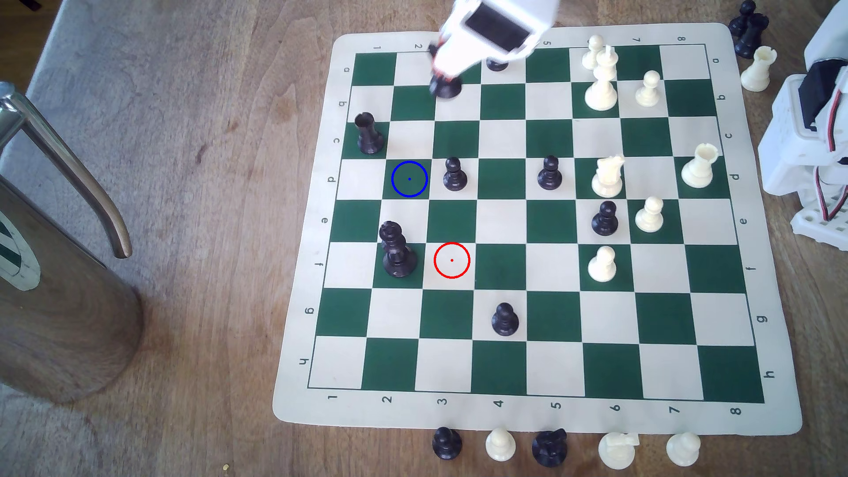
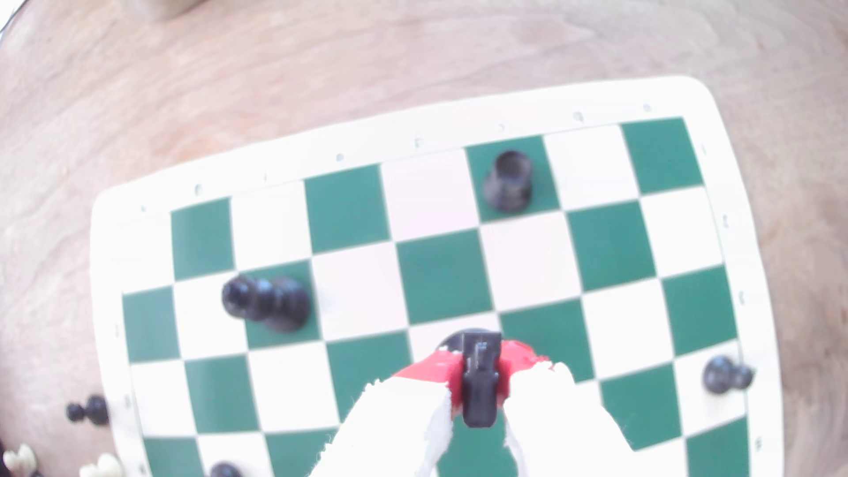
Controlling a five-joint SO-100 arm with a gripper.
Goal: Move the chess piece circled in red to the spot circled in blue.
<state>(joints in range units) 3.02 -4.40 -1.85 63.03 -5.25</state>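
Note:
The black knight (image 2: 479,380) is off the board and pinched between my gripper's red pads (image 2: 516,367). In the exterior view my gripper (image 1: 441,73) hangs blurred over the far rows near column 3, and the knight's round base (image 1: 446,87) shows below it. The spot circled in blue (image 1: 409,179) is a bare dark green square in row d, toward the exterior view's left and nearer than the gripper. The red circle (image 1: 452,260) rings a cream square with no piece on it.
A black pawn (image 1: 454,174) stands right beside the blue spot, a black rook (image 1: 369,133) one row beyond it, and a tall black piece (image 1: 397,250) nearer. White pieces fill the board's right half. A metal jug (image 1: 59,275) stands off the board at left, the arm base (image 1: 807,137) at right.

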